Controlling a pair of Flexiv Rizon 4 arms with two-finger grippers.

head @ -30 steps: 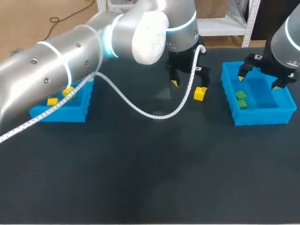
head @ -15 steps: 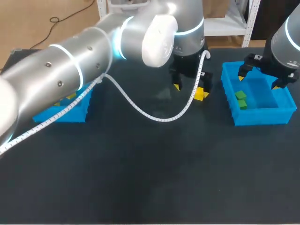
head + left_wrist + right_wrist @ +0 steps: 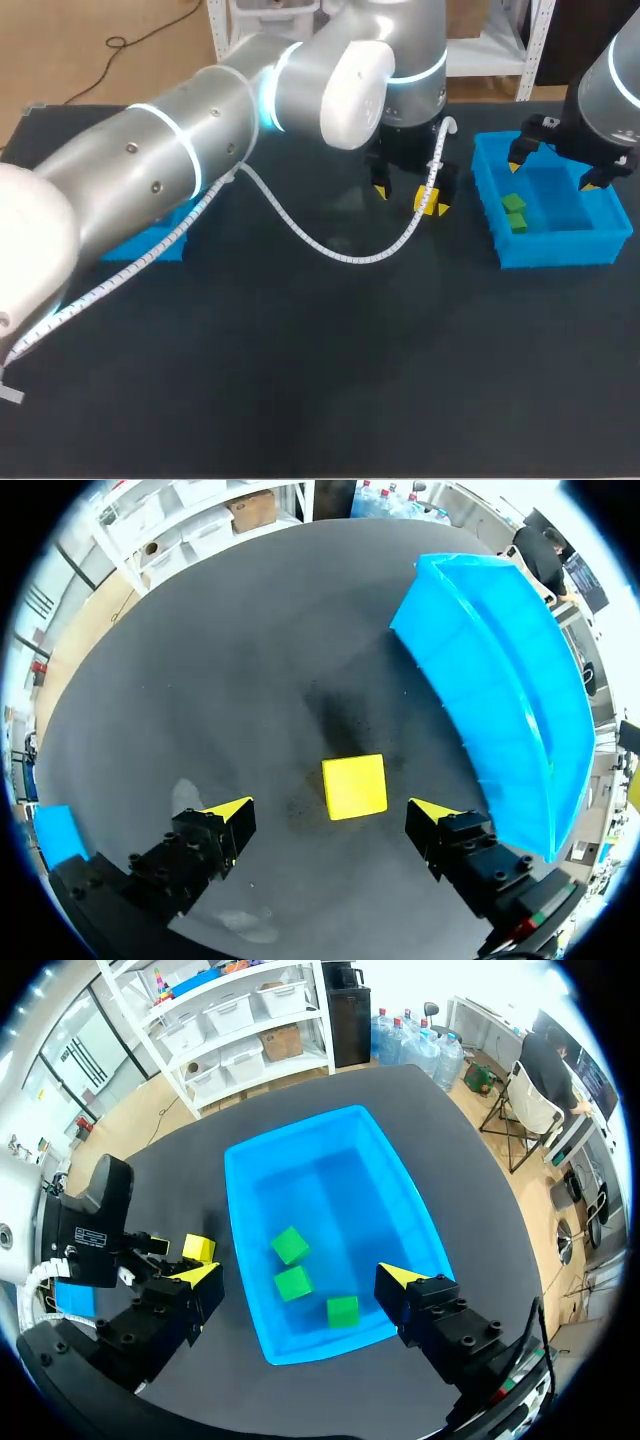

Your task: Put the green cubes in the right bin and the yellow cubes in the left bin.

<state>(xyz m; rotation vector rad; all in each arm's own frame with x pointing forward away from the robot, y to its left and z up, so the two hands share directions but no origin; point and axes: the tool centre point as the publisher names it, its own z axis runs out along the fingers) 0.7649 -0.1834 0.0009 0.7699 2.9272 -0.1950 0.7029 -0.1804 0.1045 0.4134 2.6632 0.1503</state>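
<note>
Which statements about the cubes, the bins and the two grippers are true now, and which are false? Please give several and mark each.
1. The small yellow cube lies on the black table between the left gripper's open fingers. True.
2. The left gripper's fingers press the yellow cube from both sides. False: a gap shows on each side.
3. The right gripper hangs over the blue plastic right bin, which holds three green cubes. True.
4. The right gripper grips a green cube. False: its fingers are open and empty.
</note>
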